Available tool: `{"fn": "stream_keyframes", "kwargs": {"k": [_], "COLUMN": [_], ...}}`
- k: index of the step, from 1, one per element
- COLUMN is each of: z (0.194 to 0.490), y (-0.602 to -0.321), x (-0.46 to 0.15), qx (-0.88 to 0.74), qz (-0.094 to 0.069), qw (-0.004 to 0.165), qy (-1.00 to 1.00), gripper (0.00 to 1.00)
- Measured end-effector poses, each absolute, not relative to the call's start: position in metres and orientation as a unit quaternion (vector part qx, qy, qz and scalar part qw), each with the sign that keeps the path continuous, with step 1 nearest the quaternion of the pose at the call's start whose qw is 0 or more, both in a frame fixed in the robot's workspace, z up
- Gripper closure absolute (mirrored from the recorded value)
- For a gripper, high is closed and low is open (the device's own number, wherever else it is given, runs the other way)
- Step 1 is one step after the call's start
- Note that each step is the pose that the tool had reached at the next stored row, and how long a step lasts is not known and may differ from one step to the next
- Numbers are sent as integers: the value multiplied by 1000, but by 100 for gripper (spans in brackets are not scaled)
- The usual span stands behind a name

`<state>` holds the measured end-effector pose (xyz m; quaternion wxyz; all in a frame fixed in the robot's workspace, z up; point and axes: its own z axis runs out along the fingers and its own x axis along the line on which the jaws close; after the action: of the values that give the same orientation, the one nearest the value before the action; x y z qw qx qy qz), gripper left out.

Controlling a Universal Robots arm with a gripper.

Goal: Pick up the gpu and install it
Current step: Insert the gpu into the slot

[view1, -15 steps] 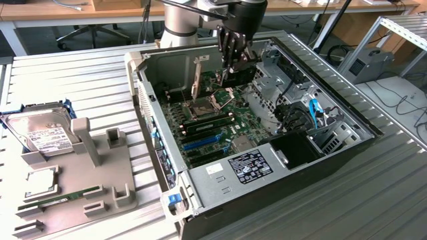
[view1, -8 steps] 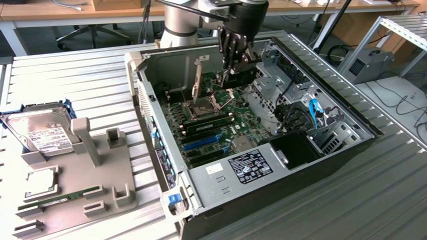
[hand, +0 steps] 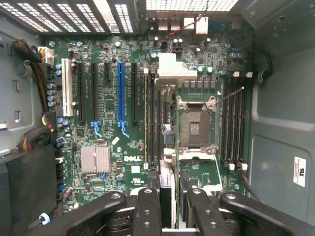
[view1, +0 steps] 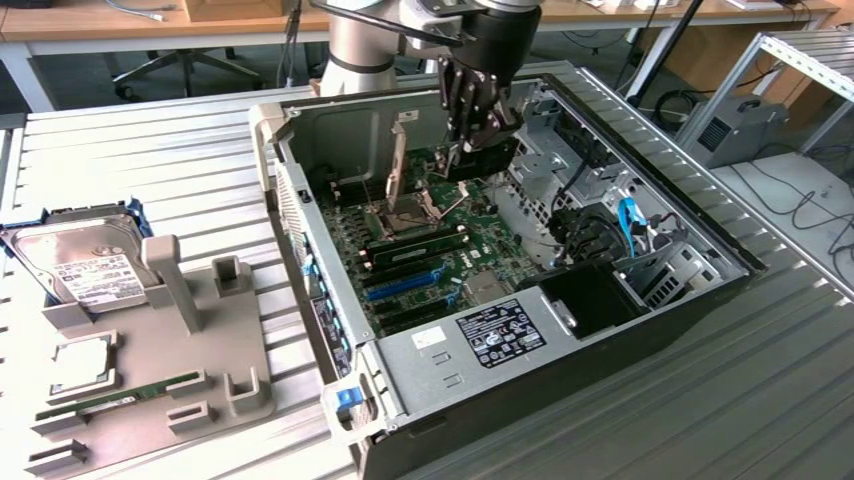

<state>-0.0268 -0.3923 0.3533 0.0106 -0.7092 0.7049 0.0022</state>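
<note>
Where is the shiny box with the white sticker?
Find the open computer case, then the grey stand at the exterior view's left of it. At the stand's far end sits the hard drive: silver, white-labelled, in a blue frame, far bigger than the thin green stick.

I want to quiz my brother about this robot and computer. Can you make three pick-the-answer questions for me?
1. Where is the gpu?
A. On the grey holder
B. In the tool, above the motherboard
C. On the floor

2. What colour is the long bright slot among the black slots?
A. Blue
B. Red
C. Yellow

3. How is the computer case?
A. Shut with a panel
B. Wrapped in a box
C. Open, insides showing

Answers:
1 B: the dark card sits between the tool's fingers over the board.
2 A: the wrist view shows it plainly blue.
3 C: the board and cables are all uncovered.
</note>
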Motion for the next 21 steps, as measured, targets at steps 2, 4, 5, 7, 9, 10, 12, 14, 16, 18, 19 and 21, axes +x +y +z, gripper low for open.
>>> {"fn": "stream_keyframes", "kwargs": {"k": [2,4,5,7,9,10,12,14,16,18,19,21], "z": [353,353,353,353,353,353,353,353,353,353,353,353], "y": [-393,-394,-394,-395,-396,-396,-397,-397,-398,-398,-398,-399], "x": [-27,-27,-27,-27,-27,-27,-27,-27,-27,-27,-27,-27], "qx": [-709,-709,-709,-709,-709,-709,-709,-709,-709,-709,-709,-709], "qz": [2,2,2,2,2,2,2,2,2,2,2,2], "qw": [11,11,11,11,11,11,11,11,11,11,11,11], "qy": [705,705,705,705,705,705,705,705,705,705,705,705], "gripper": [74,74,74,74,74,74,74,74,74,74,74,74]}}
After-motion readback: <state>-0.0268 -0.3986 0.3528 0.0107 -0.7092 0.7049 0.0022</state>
